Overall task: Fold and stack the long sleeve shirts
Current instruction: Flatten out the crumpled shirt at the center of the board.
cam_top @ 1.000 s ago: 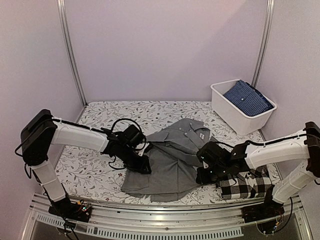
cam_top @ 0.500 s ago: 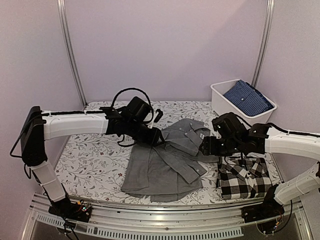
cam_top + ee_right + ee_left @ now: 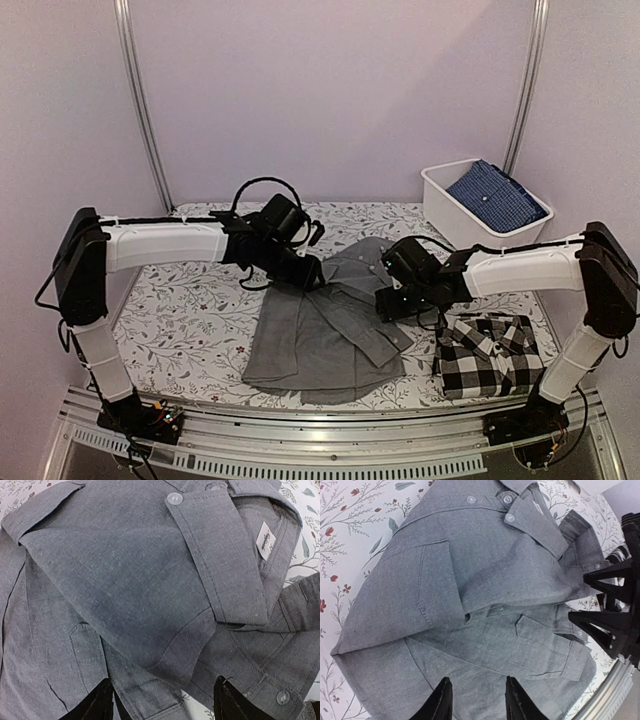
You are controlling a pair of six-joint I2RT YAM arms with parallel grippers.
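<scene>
The plain grey shirt point(image 3: 325, 325) lies partly folded in the middle of the table, collar toward the back. It fills the left wrist view point(image 3: 485, 595) and the right wrist view point(image 3: 140, 580). The black-and-white checked shirt point(image 3: 490, 355) lies folded at the front right. My left gripper point(image 3: 308, 272) hovers over the grey shirt's upper left part, open and empty point(image 3: 476, 700). My right gripper point(image 3: 388, 303) hovers over the shirt's right side, near the collar, open and empty point(image 3: 165, 702).
A white bin point(image 3: 478, 215) holding a folded blue cloth point(image 3: 495, 195) stands at the back right. The table has a floral cover point(image 3: 190, 320). Metal posts rise at the back corners.
My right gripper has risen slightly and moved toward the back over the grey shirt's right side. My left gripper has edged slightly right. Earlier both grippers lifted and folded the shirt's sides inward, then let go.
</scene>
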